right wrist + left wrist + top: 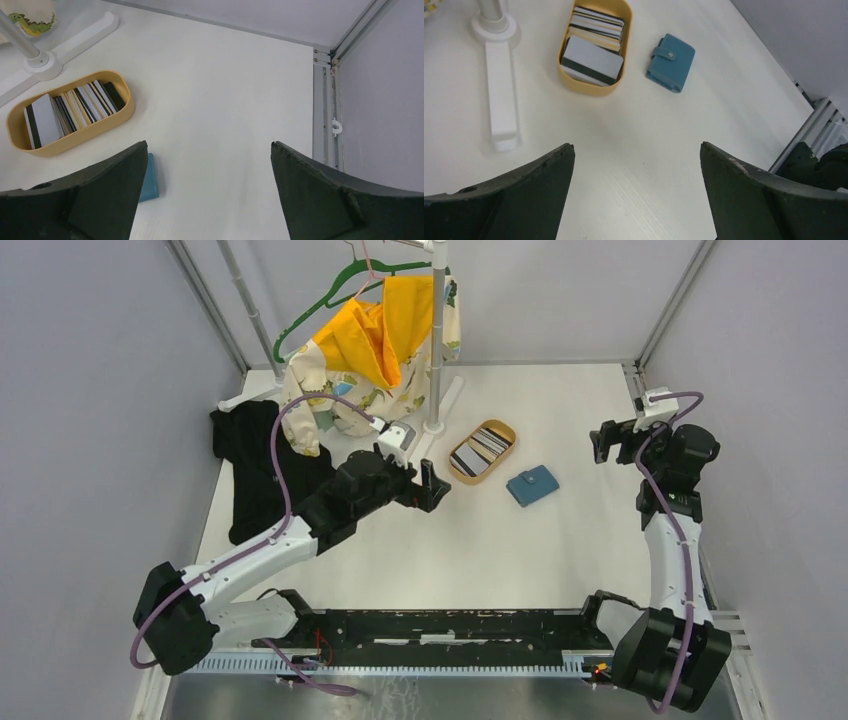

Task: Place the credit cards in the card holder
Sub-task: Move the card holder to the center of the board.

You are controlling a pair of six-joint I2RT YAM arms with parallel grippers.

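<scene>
The credit cards [482, 449], black, grey and white, stand stacked in an oval tan tray [502, 426] mid-table; they also show in the left wrist view [592, 44] and the right wrist view [75, 107]. The teal card holder [532, 484] lies closed, snap tab fastened, just right of the tray [671, 62]; only its edge shows in the right wrist view [150, 179]. My left gripper [437, 486] is open and empty, left of the tray. My right gripper [606, 441] is open and empty, raised at the right of the card holder.
A garment stand's pole and white base [437, 410] stand behind the tray, with a yellow and cream garment [370, 350] on a green hanger. A black cloth [255, 465] lies at the left. The table's metal edge rail [327, 100] runs along the right.
</scene>
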